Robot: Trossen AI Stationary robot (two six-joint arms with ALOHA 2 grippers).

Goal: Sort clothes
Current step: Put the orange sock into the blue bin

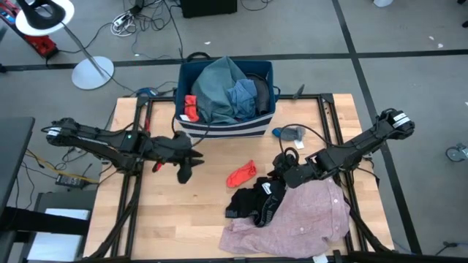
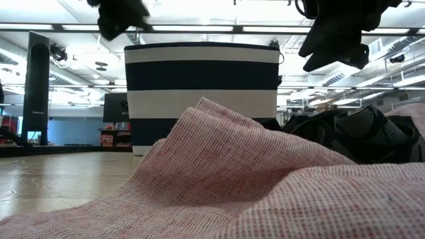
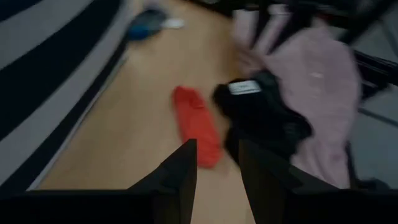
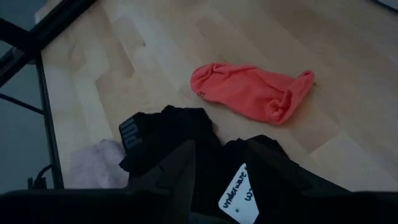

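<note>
A small red piece (image 1: 241, 174) lies flat on the table's middle. It also shows in the left wrist view (image 3: 196, 124) and the right wrist view (image 4: 252, 90). A black garment (image 1: 254, 201) with a white label lies partly on the large pink shirt (image 1: 300, 219), which is spread at the near right. My left gripper (image 1: 191, 162) hovers left of the red piece, open and empty (image 3: 217, 162). My right gripper (image 1: 281, 174) hangs open above the black garment's far end (image 4: 221, 168), clear of it in the low view (image 2: 332, 46).
The dark blue bin with white stripes (image 1: 227, 128) stands at the far middle and holds teal-grey, blue and red garments. A small blue-grey piece (image 1: 289, 133) lies right of the bin. The table's left half is bare wood.
</note>
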